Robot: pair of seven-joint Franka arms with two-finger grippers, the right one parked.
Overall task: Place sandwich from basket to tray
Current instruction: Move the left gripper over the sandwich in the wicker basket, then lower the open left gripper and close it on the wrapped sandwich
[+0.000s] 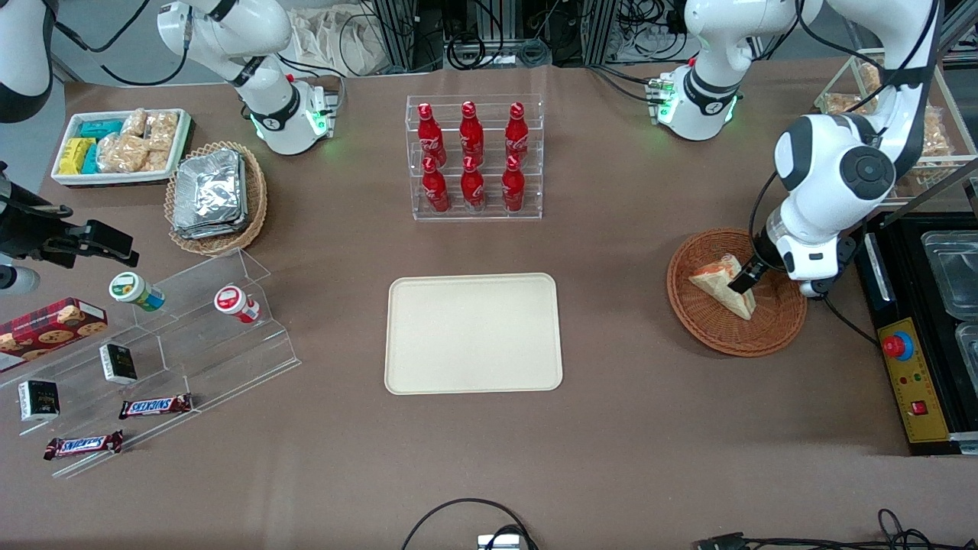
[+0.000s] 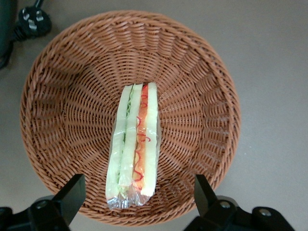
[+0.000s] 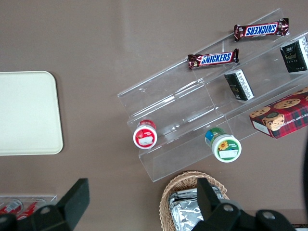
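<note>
Two spread fingers of the gripper [image 2: 137, 199] are straddling the sandwich [image 2: 134, 153], holding nothing, as it is lying on edge in the basket [image 2: 57, 96]. Lowering further, centred across the bread faces, should be securing a square pinch.

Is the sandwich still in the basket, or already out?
In: the sandwich lies inside the basket, the open pincer poised above it.
</note>
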